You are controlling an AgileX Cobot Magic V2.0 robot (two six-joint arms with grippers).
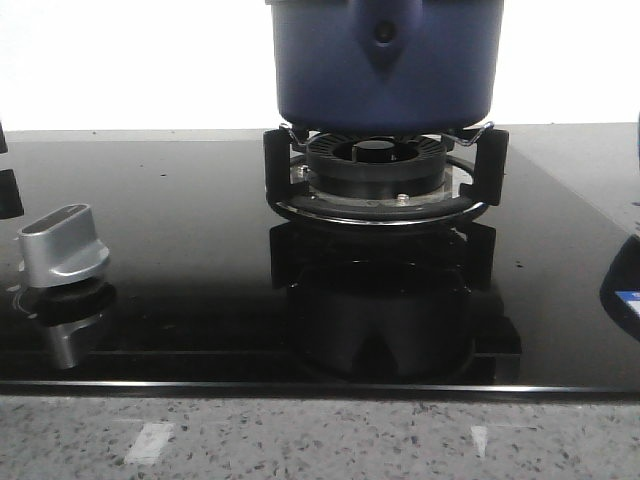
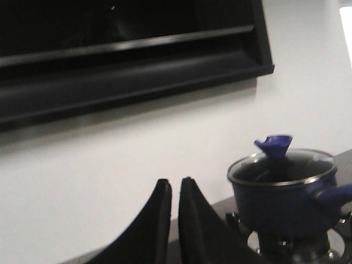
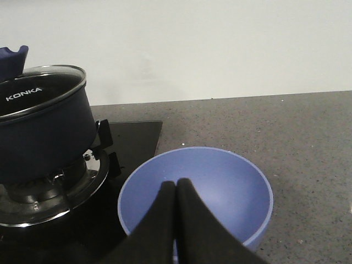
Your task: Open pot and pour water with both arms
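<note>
The dark navy pot (image 1: 385, 70) stands on the gas burner (image 1: 380, 165) at the back middle of the black cooktop. A glass lid (image 2: 280, 165) with a blue knob (image 2: 274, 144) covers it, and a blue handle (image 2: 335, 193) sticks out of its side. The right wrist view shows the pot (image 3: 41, 137) with its lid (image 3: 38, 82) in place. My left gripper (image 2: 175, 184) hangs away from the pot, its jaws nearly together with nothing between them. Shut and empty, my right gripper (image 3: 176, 184) hovers over a blue bowl (image 3: 220, 187) beside the burner.
A silver stove knob (image 1: 62, 245) stands at the cooktop's left. A black range hood (image 2: 126, 60) hangs on the white wall. Grey speckled counter (image 3: 297, 137) lies right of the glass cooktop (image 1: 180, 220). A dark blue object (image 1: 625, 290) shows at the right edge.
</note>
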